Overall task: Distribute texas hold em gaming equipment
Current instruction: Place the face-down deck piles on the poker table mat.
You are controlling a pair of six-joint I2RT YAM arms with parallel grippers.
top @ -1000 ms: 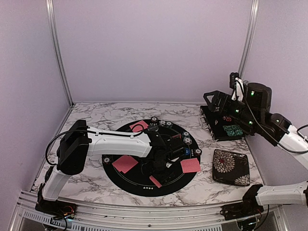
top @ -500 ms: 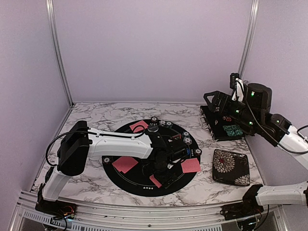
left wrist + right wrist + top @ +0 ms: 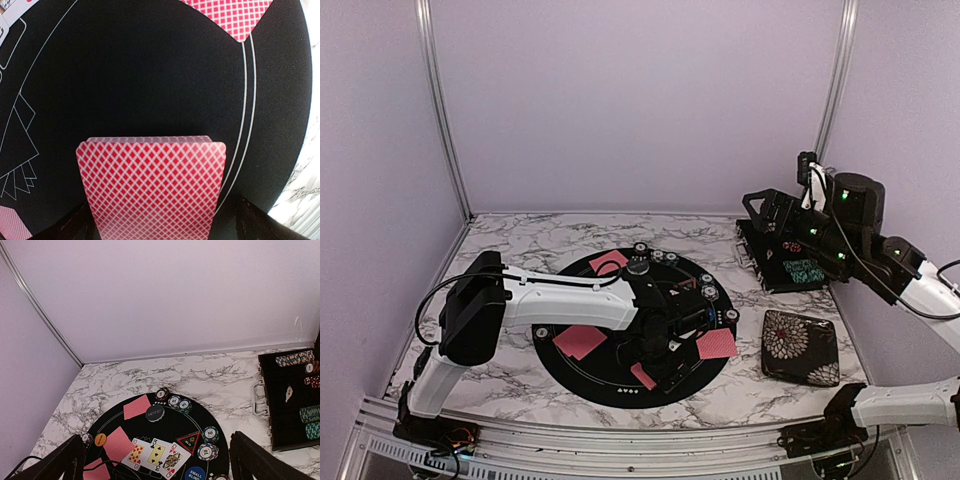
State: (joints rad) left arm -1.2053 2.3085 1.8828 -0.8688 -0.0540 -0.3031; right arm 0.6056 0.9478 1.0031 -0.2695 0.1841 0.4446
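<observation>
My left gripper hovers low over the front of the round black mat, open. A small stack of red-backed cards lies flat on the mat between its dark fingers; the same stack shows from above. More red-backed cards lie at the back, left and right. Three face-up cards, a black triangle marker, an orange button, a blue button and chip stacks sit on the mat. My right gripper is raised at the right, open and empty.
An open black case holding rows of chips stands at the back right, under my right arm. A black floral-patterned case lies right of the mat. A black round disc sits near the mat's far edge. Purple walls close the table in.
My left gripper's jaws have spread apart around the card stack at the mat's front. The right arm has not moved.
</observation>
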